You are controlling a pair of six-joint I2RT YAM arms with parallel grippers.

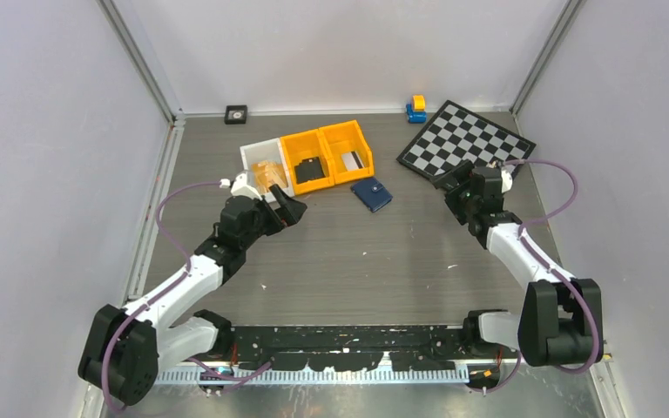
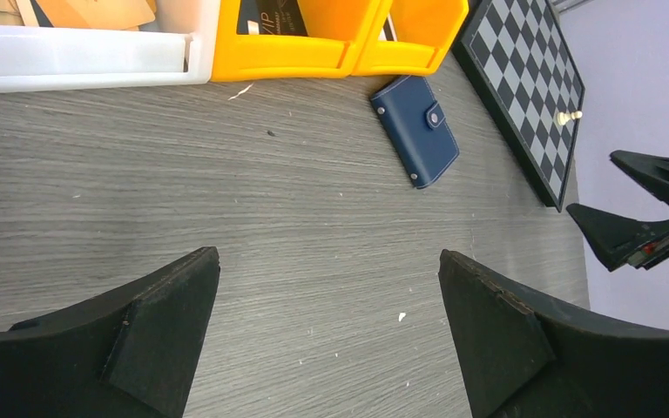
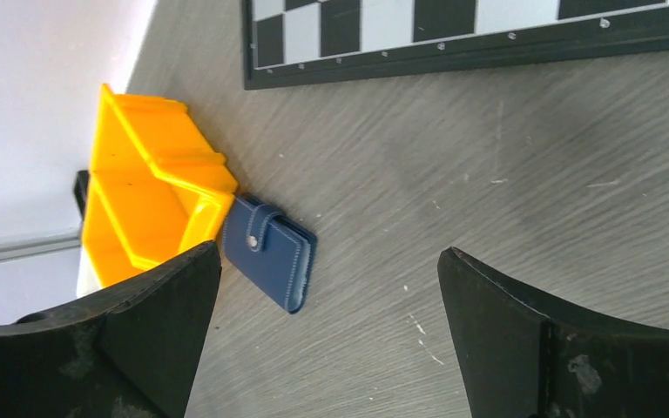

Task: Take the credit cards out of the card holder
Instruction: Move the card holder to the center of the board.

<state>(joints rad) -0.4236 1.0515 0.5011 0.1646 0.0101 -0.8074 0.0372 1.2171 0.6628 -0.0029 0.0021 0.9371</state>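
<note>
Card holder [image 1: 372, 193] snapped shut, flat on worktop [image 1: 357, 270] at 5 o'clock of orange bins [image 1: 345, 127]; left jaws, right jaws wide open, empty, prob. poised to grab it.

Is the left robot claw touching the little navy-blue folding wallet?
Apart. The left wrist view shows bare grey table between the open left gripper and the navy-blue folding wallet.

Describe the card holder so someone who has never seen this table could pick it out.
Find the two orange bins at the far middle of the table, left of the chessboard. Just in front of the right bin, at its near corner, lies the card holder. Unlike its neighbours it is navy blue: a small closed wallet with a snap tab.
</note>
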